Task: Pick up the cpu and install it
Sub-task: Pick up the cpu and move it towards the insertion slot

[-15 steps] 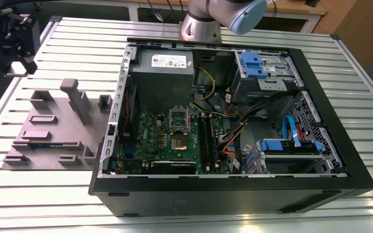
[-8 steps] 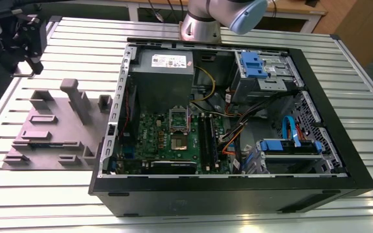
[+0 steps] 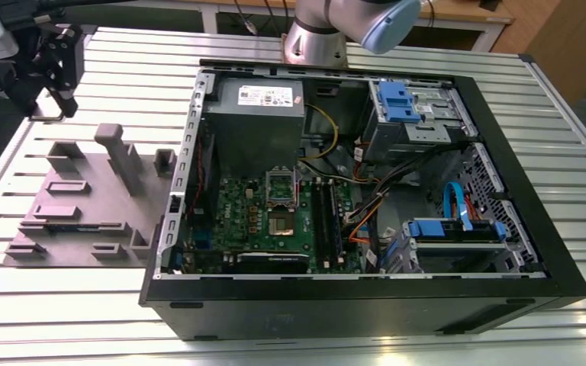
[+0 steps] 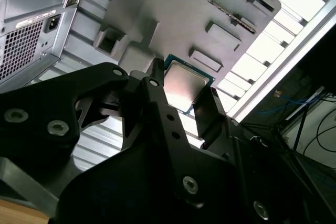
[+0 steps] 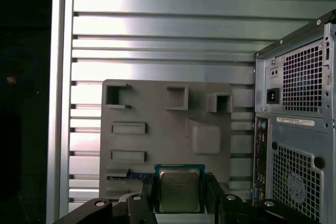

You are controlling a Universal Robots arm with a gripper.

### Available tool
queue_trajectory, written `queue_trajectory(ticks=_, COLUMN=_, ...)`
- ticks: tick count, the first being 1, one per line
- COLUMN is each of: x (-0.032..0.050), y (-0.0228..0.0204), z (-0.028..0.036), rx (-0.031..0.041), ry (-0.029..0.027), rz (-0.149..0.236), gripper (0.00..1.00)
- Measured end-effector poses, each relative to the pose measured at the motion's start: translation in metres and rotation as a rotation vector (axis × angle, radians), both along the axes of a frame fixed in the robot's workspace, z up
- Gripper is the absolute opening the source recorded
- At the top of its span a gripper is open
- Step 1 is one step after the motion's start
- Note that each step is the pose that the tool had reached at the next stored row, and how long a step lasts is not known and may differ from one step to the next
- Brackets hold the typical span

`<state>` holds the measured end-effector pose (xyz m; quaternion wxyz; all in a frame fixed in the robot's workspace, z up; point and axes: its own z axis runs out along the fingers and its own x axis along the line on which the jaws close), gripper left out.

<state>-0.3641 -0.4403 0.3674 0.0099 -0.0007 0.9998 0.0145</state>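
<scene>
The cpu (image 5: 179, 190), a small square chip with a silvery top and a thin green rim, sits between my two black fingers (image 5: 148, 195) in both wrist views. My gripper (image 5: 180, 192) is shut on the cpu (image 4: 184, 83), holding it by two opposite edges above the grey fixture plate (image 5: 157, 145). In the exterior view my gripper (image 3: 55, 99) hangs high at the far left, over the slatted table and away from the open computer case (image 3: 365, 191). Inside the case lies the green motherboard (image 3: 242, 221), with its socket (image 3: 281, 221) and the raised metal frame (image 3: 280, 185).
The grey fixture plate (image 3: 79, 206) with raised blocks lies at the exterior view's left of the case. Inside the case are a power supply (image 3: 257, 114), black memory sticks (image 3: 323, 217), loose cables (image 3: 375, 206) and blue drive bays (image 3: 410, 103). The arm's base (image 3: 319, 38) stands behind the case.
</scene>
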Motion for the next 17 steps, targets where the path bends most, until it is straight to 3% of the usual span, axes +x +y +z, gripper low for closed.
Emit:
queue_trajectory(ticks=8, x=0.012, y=0.0, z=0.0, rx=0.0, ry=0.0, rz=0.0, gripper=0.47)
queue_trajectory(ticks=17, x=0.0334, y=0.0, z=-0.0001, rx=0.0001, ry=0.0002, rz=0.0, gripper=0.47)
